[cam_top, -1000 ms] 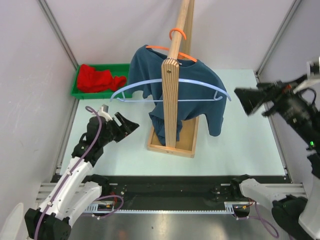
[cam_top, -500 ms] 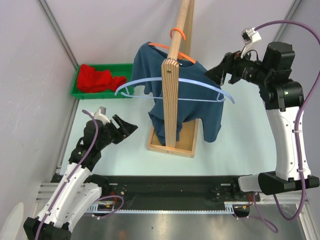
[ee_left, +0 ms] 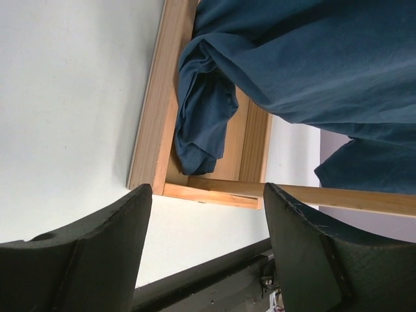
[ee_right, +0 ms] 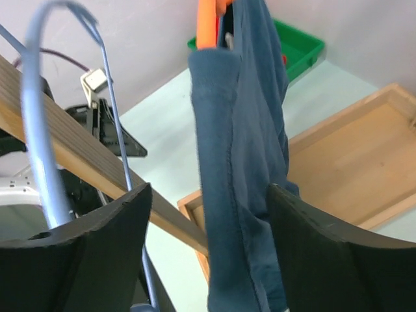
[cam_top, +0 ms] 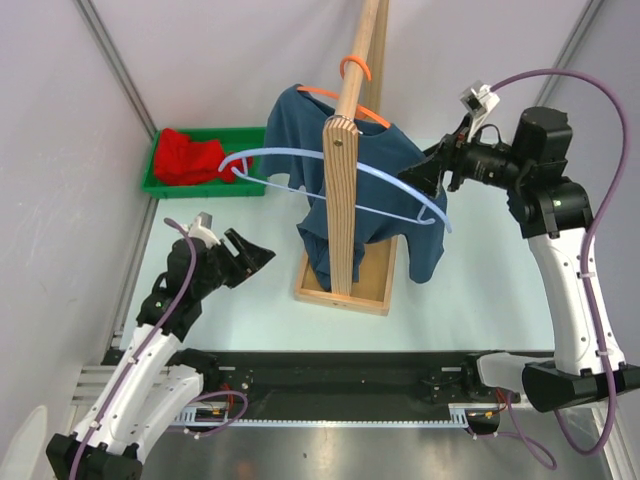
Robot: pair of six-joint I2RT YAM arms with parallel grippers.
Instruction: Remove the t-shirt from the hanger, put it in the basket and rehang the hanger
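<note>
Top external view: closest to you, your left gripper point(cam_top: 255, 255) sits low beside the wooden stand point(cam_top: 345, 180). Its jaws are wide apart and hold nothing. Further back, the soft blue t-shirt point(cam_top: 300, 140) hangs on a thin orange hanger point(cam_top: 318, 97) and droops straight down. Your right gripper point(cam_top: 418, 178) is up by the shirt's shoulder with its jaws spread. The shirt's seam edge is straight ahead of the gap, so I think this arm is nearer. A thin light-blue hanger point(ee_right: 37, 130) sits just beside it.

Bare tabletop point(cam_top: 240, 310) lies between the left pincer point(cam_top: 255, 250) and the rack point(cam_top: 340, 200). Rightward, the tilted blue hanger point(cam_top: 290, 151) crosses the shirt point(cam_top: 300, 130), crowding the spread right pincer point(cam_top: 415, 172). A green bin point(cam_top: 200, 189) fills the far-left corner.
</note>
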